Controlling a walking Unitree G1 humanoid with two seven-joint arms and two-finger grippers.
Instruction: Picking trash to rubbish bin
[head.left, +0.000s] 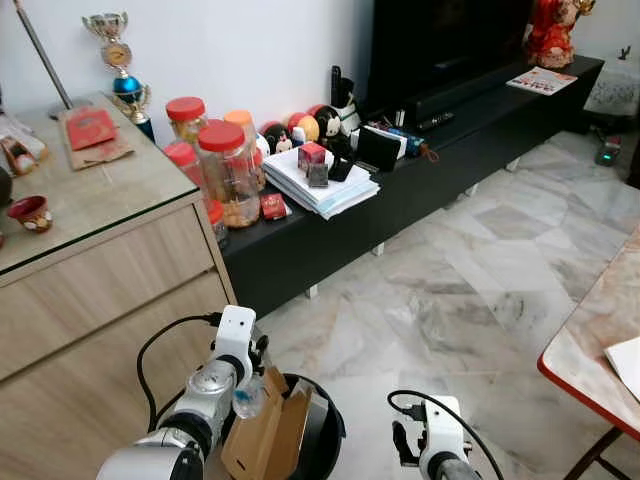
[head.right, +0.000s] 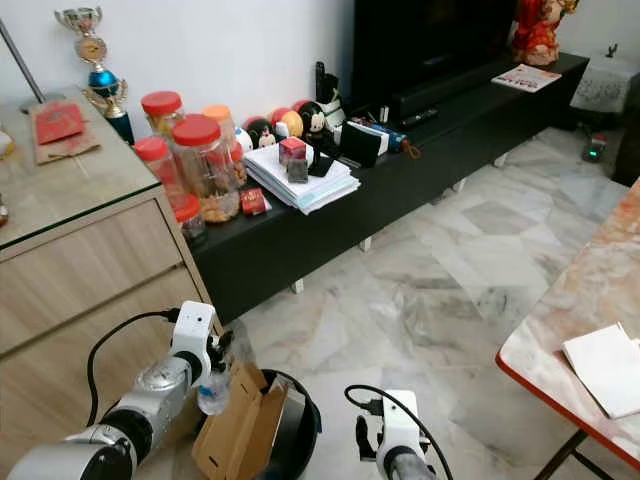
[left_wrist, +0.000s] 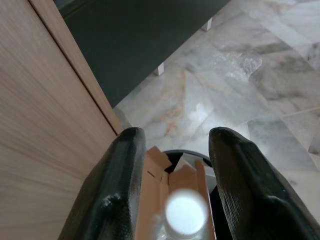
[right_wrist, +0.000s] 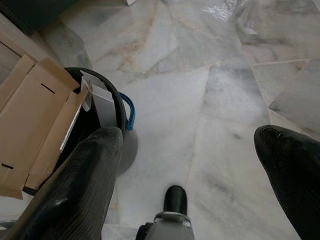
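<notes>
Pale marble floor (head.left: 470, 300) carrying a black bin (right_wrist: 107, 107) stuffed with a brown cardboard box (head.left: 262, 435), set close to the front of a wooden cabinet (head.left: 110, 290). The cabinet's glass top (head.left: 90, 195) has a trophy (head.left: 122, 70) just beyond its edge and bears a red packet on brown paper (head.left: 90, 135) and a small red bowl (head.left: 30, 212) near its front edge. A low black bench (head.left: 420, 160) along the wall carries red-lidded jars (head.left: 225, 170), a stack of papers (head.left: 320, 185), small figurines (head.left: 305, 125) and a magazine (head.left: 540, 80) at its far end.
</notes>
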